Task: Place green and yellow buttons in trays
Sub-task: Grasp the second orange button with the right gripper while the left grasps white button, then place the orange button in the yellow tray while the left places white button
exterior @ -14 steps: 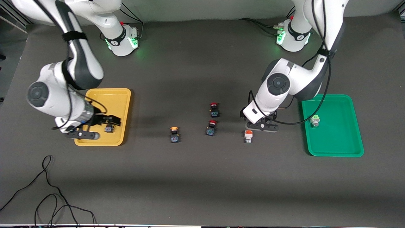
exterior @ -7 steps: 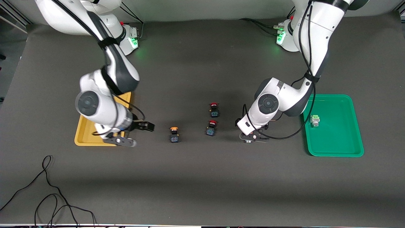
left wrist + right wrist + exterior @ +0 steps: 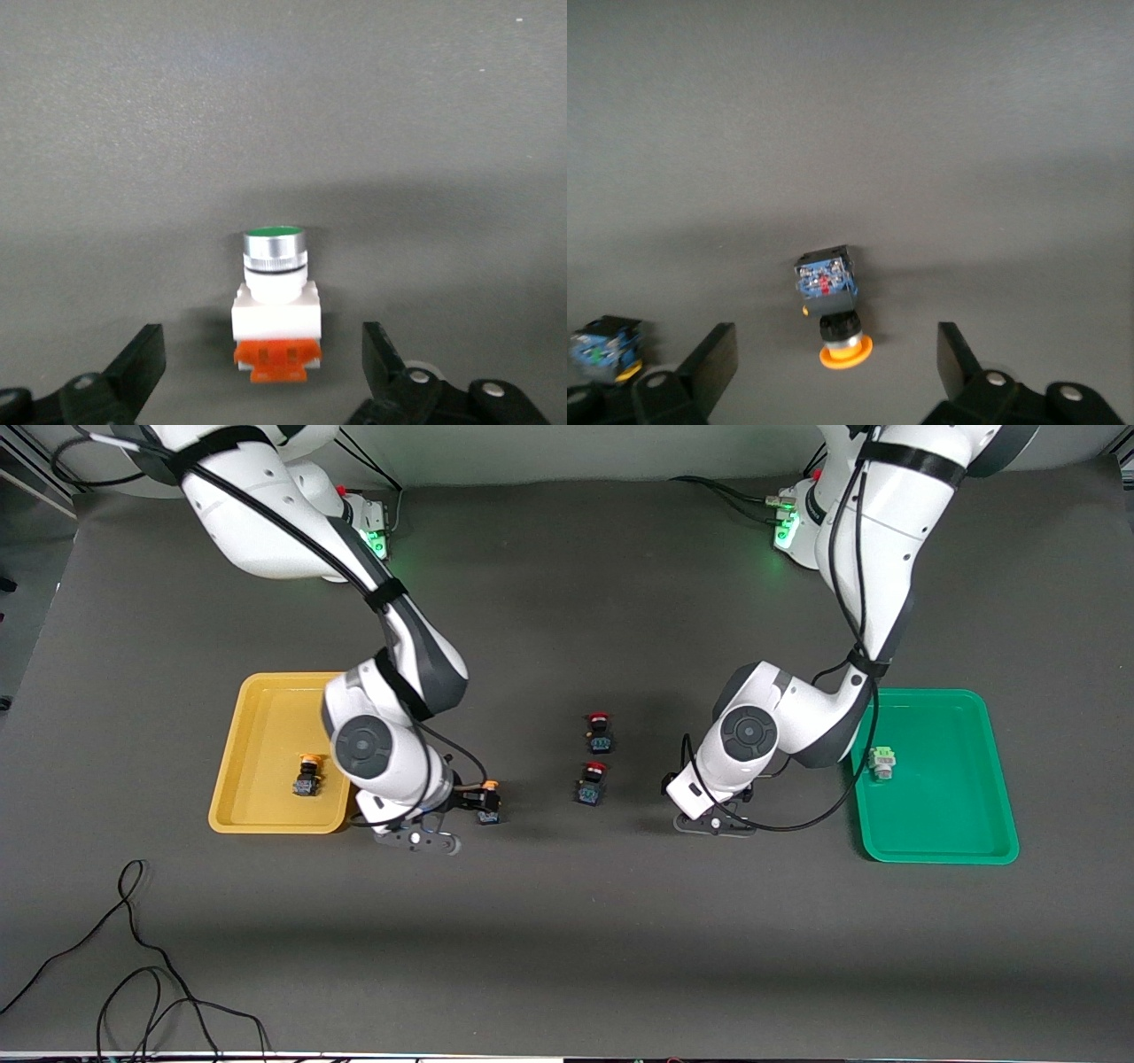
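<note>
Buttons: left gripper now down on its next target, right still descending

Left gripper [image 3: 266,372], jaws spread, has dropped around the green button [image 3: 275,305], near the green tray [image 3: 992,841]; right gripper [image 3: 837,372], spread too, left the yellow tray [image 3: 266,815] for the yellow button [image 3: 833,310].

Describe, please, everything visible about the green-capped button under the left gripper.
The green-capped button is a small push-button switch: a round green cap in a shiny metal-looking ring, a white plastic-looking body and an orange piece at its end. It lies on its side on the dark table, between the open fingers of the left gripper, which do not touch it. It is still outside the green tray, toward the middle of the table.
</note>
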You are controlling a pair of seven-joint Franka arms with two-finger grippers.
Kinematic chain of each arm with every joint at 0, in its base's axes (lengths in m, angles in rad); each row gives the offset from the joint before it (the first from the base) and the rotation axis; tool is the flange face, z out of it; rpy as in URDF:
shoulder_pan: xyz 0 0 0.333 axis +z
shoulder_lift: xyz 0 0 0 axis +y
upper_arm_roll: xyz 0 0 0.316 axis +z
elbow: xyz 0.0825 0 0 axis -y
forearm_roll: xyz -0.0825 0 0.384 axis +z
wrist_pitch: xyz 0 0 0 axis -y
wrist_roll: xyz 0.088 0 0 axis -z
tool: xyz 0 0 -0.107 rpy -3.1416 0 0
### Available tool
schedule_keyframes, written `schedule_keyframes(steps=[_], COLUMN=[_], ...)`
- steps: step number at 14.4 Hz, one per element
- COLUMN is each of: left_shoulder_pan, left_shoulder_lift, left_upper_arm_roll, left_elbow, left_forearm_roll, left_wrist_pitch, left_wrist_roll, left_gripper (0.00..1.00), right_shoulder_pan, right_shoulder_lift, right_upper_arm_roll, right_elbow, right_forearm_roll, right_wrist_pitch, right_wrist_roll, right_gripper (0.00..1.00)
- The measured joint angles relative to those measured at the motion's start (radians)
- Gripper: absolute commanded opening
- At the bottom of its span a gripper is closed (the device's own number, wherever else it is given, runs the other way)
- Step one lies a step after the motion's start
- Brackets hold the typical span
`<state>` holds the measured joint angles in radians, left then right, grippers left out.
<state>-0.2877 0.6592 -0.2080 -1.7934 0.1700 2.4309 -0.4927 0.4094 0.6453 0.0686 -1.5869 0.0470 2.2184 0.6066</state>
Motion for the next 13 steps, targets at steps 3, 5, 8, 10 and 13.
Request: schedule_keyframes(steps=[3, 5, 8, 10, 13], left_shoulder_pan=[0.0, -0.001, 0.004, 0.031, 0.128], left_shoulder_lift=[0.004, 0.004, -0.013, -0.064, -0.193], left_upper_arm_roll=[0.0, 0.0, 0.003, 0.008, 0.013], left_elbow=[0.005, 0.015, 0.051, 0.089, 0.1], left_forearm_roll=[0.006, 0.006, -0.009, -0.058, -0.137], left_wrist_pitch=[0.002, 0.0, -0.079, -0.188, -0.377], left_wrist_roll=[-0.046, -0.082, -0.11, -0.108, -0.018], left_gripper=[0.19, 0.16, 0.11, 0.11, 0.08], right_shoulder_pan=[0.027, 0.042, 0.05, 0.051, 0.054], right_shoulder_lift=[0.053, 0.082, 0.12, 0.145, 0.159], right_upper_arm_roll=[0.0, -0.002, -0.011, -0.014, -0.018], right_elbow=[0.005, 0.005, 0.005, 0.006, 0.006], right_forearm_roll=[-0.012, -0.016, -0.058, -0.073, -0.077], right_wrist_pitch=[0.059, 0.093, 0.123, 0.146, 0.175], right_wrist_roll=[0.026, 0.031, 0.036, 0.049, 0.062], right_gripper=[1.0, 1.0, 0.99, 0.45, 0.0])
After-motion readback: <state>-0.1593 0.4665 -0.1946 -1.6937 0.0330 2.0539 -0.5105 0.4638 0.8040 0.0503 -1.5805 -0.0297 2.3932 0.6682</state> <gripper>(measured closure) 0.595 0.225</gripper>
